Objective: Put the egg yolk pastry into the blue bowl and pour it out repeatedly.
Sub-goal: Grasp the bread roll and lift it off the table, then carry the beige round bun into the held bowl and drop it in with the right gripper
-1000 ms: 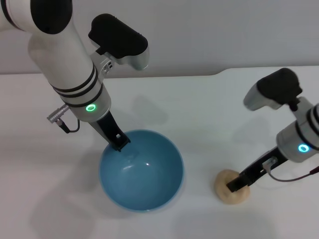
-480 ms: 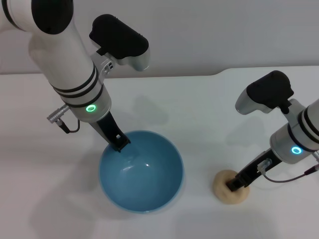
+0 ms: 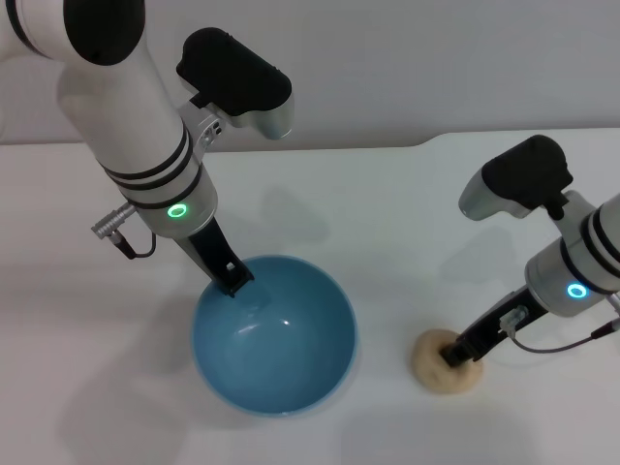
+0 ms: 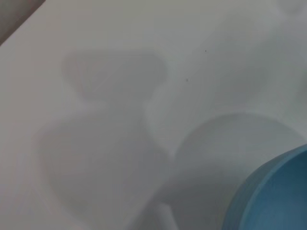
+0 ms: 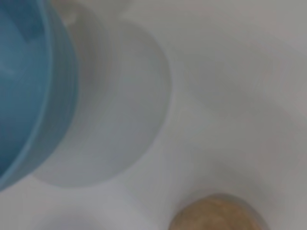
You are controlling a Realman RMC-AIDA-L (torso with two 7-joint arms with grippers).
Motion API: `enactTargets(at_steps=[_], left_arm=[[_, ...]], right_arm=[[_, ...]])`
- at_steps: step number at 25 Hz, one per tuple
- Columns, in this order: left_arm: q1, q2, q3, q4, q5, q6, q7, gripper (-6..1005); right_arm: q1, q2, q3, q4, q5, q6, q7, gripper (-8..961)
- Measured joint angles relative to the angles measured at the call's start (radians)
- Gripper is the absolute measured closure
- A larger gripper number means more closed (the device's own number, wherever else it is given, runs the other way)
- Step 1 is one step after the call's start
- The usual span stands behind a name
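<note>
1. The egg yolk pastry [image 3: 444, 360] is lying on the white bench [image 3: 387, 213], nearest the front edge on the robot's right side, and the right end effector [image 3: 455, 356] is closing to grip it, the dark tip lowered at the pastry.
2. I cannot tell whether the right end effector is pinching the pastry yet; the tip is hiding its own fingers.
3. In the right wrist view only the upper curve of the pastry [image 5: 216, 214] is showing, with bare bench between it and the wall of the blue bowl [image 5: 29, 91].
4. The blue bowl [image 3: 274, 334] is standing upright on the bench, well apart from the pastry and toward the robot's left, and its glossy inside is holding nothing.
5. The left end effector [image 3: 232, 281] is sitting at the bowl's far rim on the left side, its dark tip touching the rim; whether it is clamping the rim I cannot tell.
6. The left wrist view is showing only an outer slice of the bowl [image 4: 273, 196] and its soft shadow on the bench.
7. Nothing is standing between pastry and bowl.
8. Farther back, the bench is meeting a pale wall [image 3: 407, 68].
</note>
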Motion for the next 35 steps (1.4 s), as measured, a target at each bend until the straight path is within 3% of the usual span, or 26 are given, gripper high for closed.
enactTargets(at_steps=[15, 23, 27, 35], left_arm=[[-0.011, -0.002, 0.014, 0.003, 0.000, -0.009, 0.011, 1001], [-0.028, -0.004, 0.029, 0.010, -0.001, -0.010, 0.006, 1000], [-0.038, -0.008, 0.038, 0.000, -0.017, -0.024, 0.001, 1000], [-0.041, -0.009, 0.064, -0.067, -0.104, -0.040, 0.000, 1001]], right_arm=[[0.010, -0.007, 0.130, -0.149, 0.086, -0.249, -0.205, 823], [0.017, -0.010, 0.206, -0.318, 0.326, -0.430, -0.358, 851], [0.033, -0.011, 0.203, -0.355, 0.397, -0.412, -0.386, 882], [0.058, -0.010, 0.115, -0.265, 0.386, -0.305, -0.387, 940]])
